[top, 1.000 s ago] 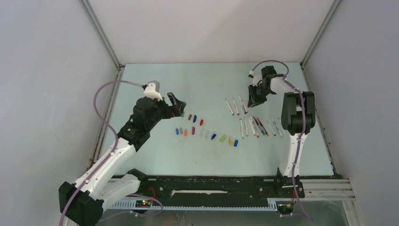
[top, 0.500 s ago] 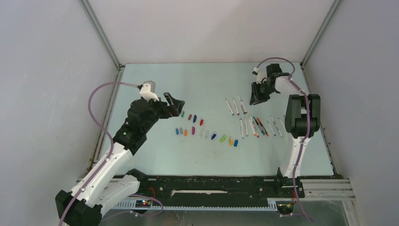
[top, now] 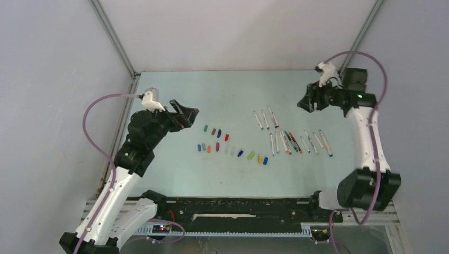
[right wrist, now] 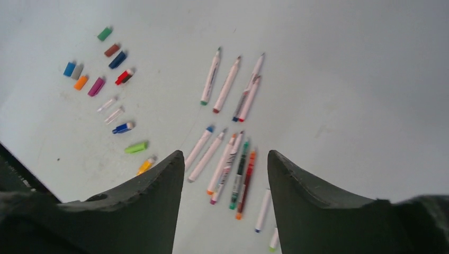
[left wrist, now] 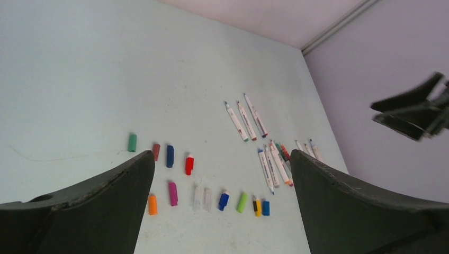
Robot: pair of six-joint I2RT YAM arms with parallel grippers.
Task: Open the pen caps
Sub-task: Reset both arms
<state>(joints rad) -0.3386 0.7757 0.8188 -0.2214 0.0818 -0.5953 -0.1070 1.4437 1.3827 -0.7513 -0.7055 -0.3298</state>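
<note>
the pen caps (top: pixel 229 145) lie loose in two rows in the middle of the desk (top: pixel 233 174), off the pens (top: pixel 288 135) lying just to their right. i see my left tool (top: pixel 186 114) up high, spread wide, holding nothing. my right tool (top: pixel 306 101) hangs released too, above the far right of the desk.

Loose pen caps (top: pixel 231 144) lie on the table (top: pixel 174 169), left of the pens (top: pixel 290 135) beside them.
</note>
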